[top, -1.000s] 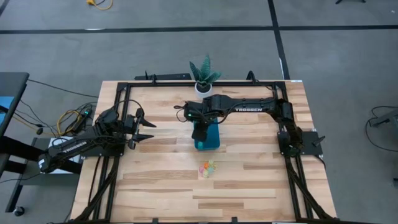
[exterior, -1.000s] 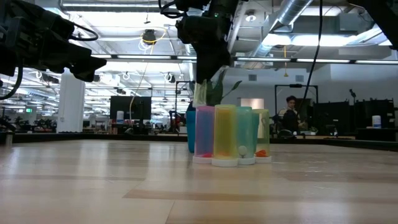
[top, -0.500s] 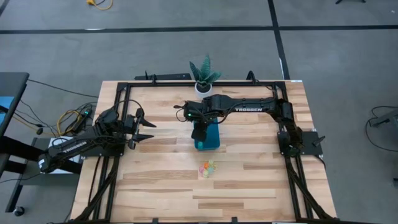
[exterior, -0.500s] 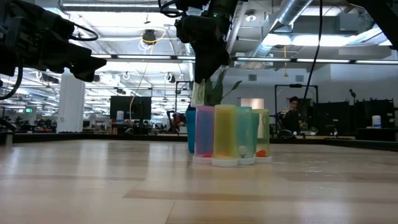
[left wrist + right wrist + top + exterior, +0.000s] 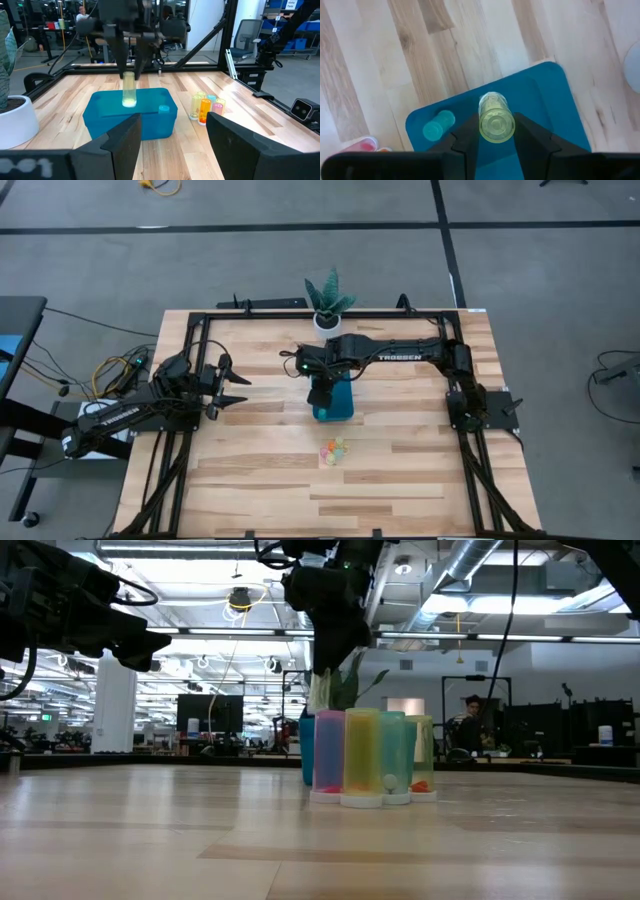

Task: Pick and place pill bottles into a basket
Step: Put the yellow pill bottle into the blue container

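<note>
From above, the right arm hid much of the basket (image 5: 343, 406); its gripper (image 5: 496, 131) fingers clamped a yellow-green bottle (image 5: 129, 89) over it, a teal bottle (image 5: 438, 125) lying inside. The remaining pill bottles (image 5: 333, 450) clustered nearby on the tabletop (image 5: 400, 470), a potted plant (image 5: 328, 302) stood behind, and the left gripper (image 5: 236, 385) waited open, well apart.

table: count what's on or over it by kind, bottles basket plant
pill bottles: 8, with a cluster of 6 standing on the wood, a teal bottle in the basket, and a yellow-green bottle held in the right end effector over the basket
basket: 1
potted plant: 1
total: 10
</note>
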Robot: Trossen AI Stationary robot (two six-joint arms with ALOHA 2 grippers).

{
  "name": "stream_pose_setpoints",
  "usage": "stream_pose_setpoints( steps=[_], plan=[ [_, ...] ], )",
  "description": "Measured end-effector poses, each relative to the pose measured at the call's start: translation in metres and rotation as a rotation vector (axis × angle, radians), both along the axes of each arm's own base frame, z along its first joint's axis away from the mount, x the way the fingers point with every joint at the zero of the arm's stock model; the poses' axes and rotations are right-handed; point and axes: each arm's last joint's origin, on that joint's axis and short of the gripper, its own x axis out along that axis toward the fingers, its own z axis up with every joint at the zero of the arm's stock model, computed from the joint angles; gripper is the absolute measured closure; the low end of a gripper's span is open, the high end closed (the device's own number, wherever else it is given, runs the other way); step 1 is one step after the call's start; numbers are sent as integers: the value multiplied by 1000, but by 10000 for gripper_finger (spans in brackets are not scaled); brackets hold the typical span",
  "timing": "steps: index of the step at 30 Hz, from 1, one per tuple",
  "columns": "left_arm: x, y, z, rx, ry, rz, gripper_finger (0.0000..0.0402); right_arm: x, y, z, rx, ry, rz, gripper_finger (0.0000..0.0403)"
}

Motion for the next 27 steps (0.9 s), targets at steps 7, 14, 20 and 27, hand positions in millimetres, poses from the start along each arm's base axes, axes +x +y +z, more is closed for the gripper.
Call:
stream_pose_setpoints(
  steps=[7,14,20,27],
  plan=[
    [0,0,0,0,0,1,189,0,3,-24,16,15,10,300],
    [0,0,0,0,0,0,189,-2,3,-34,29,36,11,300],
    [0,0,0,0,0,0,189,-5,4,-46,31,53,14,300],
    [0,0,0,0,0,0,189,-4,10,-50,50,43,36,300]
  ],
)
